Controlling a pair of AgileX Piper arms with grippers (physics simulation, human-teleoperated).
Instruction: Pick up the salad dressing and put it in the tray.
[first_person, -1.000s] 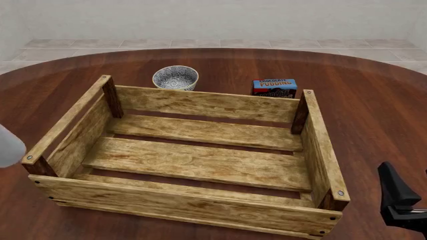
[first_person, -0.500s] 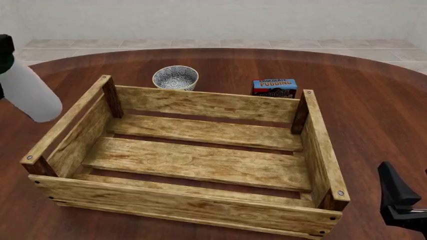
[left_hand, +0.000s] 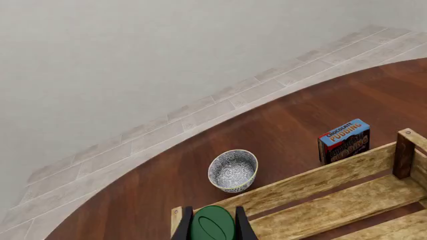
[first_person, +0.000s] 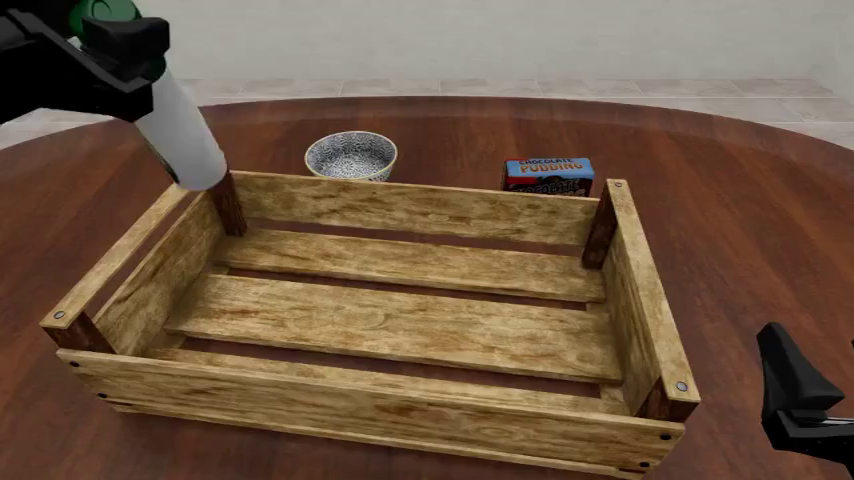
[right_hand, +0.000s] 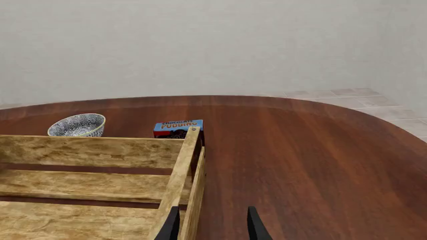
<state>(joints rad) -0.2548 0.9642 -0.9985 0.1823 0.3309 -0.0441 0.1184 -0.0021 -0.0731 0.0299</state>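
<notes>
The salad dressing, a slim white bottle with a dark green cap, hangs tilted in the air above the tray's far left corner. My left gripper is shut on its neck at the top left of the front view. In the left wrist view the green cap sits between my two fingers. The tray is a large wooden slat crate in the middle of the table, with nothing in it. My right gripper is open and empty, low beside the tray's right wall.
A small round patterned bowl stands behind the tray's far wall on the left. A blue chocolate pudding box stands behind the far wall on the right. The round wooden table extends to the right of the tray.
My left gripper has carried the bottle up and to the right, from the left edge of the view to above the tray's far left corner. The right arm has not moved.
</notes>
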